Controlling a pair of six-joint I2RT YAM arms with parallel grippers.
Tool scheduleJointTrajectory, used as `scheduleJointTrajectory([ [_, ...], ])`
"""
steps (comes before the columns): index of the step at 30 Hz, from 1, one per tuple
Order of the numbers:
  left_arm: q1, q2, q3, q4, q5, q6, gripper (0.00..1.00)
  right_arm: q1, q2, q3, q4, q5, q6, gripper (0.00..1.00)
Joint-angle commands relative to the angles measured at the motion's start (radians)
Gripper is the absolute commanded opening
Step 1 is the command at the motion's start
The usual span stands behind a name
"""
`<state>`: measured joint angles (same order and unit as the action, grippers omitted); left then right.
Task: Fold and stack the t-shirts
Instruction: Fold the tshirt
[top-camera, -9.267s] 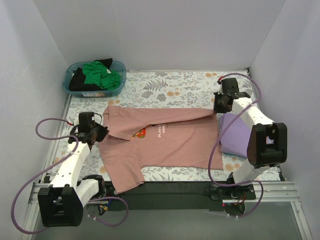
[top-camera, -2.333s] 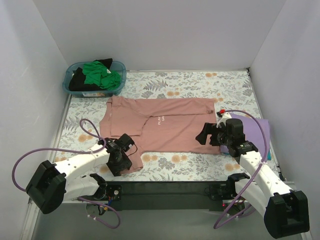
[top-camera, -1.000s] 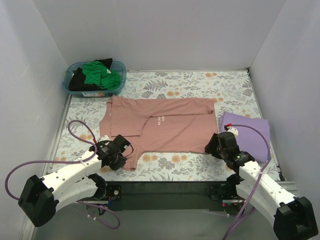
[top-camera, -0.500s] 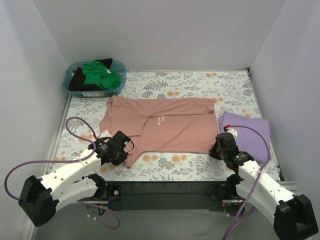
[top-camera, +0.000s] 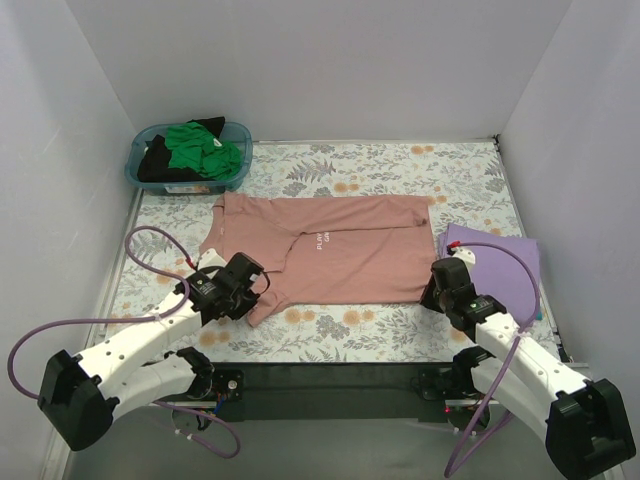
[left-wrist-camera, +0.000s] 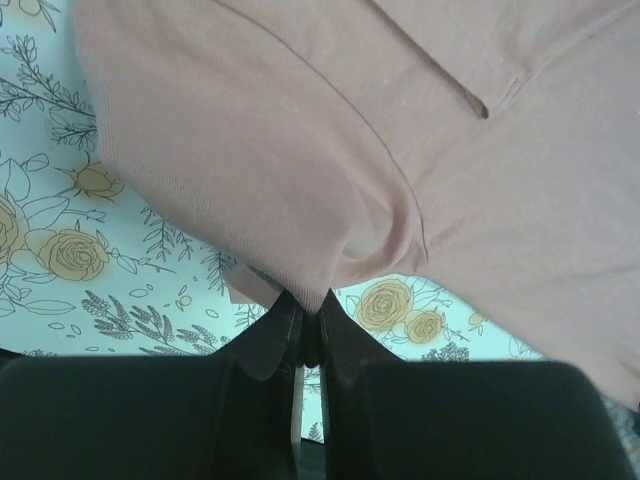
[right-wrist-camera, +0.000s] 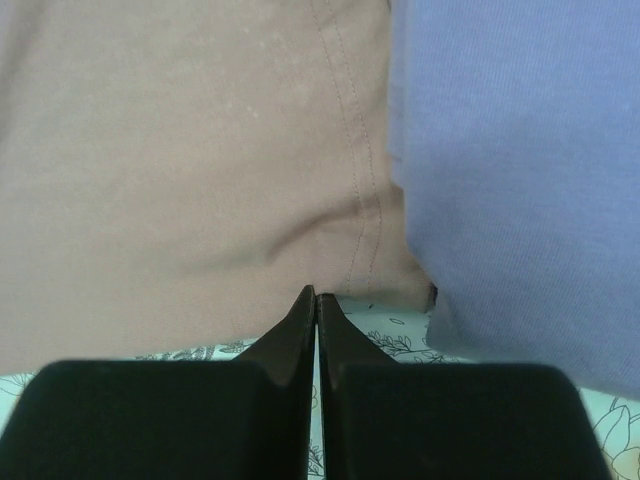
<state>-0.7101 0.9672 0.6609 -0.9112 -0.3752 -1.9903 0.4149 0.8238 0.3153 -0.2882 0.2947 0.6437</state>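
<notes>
Two-point grasp: left gripper (left-wrist-camera: 312, 305) and right gripper (right-wrist-camera: 316, 295) closed on near edge of pink t-shirt (top-camera: 350, 250); next, fold toward far edge of counter (top-camera: 400, 165)

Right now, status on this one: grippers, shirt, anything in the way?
Left gripper shut on pink t-shirt, near edge. Right gripper shut on its hem corner, beside lavender t-shirt. Nothing blocking the fold.

Dusty pink cloth t-shirt (top-camera: 350, 260) with white chest lettering covers a floral-patterned tablecloth (top-camera: 380, 165); folded lavender t-shirt (top-camera: 503, 275) sits at three o'clock.
</notes>
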Motion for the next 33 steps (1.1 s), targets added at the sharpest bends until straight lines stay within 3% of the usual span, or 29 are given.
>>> scheduleJointTrajectory([
  [1, 0.0, 0.007, 0.051, 0.024, -0.076, -0.239, 0.0, 0.001, 0.015, 0.057, 0.037, 0.044, -0.038, 0.01],
  [11, 0.061, 0.114, 0.158, 0.132, -0.139, -0.136, 0.0, 0.002, 0.147, 0.168, 0.119, 0.049, -0.105, 0.01],
  [20, 0.239, 0.215, 0.238, 0.297, -0.042, 0.044, 0.0, -0.001, 0.293, 0.295, 0.156, 0.099, -0.162, 0.01],
  [26, 0.29, 0.343, 0.327, 0.351, -0.021, 0.119, 0.0, -0.036, 0.394, 0.384, 0.196, 0.115, -0.202, 0.01],
  [33, 0.366, 0.514, 0.425, 0.386, 0.018, 0.159, 0.0, -0.087, 0.566, 0.513, 0.227, 0.014, -0.282, 0.01],
])
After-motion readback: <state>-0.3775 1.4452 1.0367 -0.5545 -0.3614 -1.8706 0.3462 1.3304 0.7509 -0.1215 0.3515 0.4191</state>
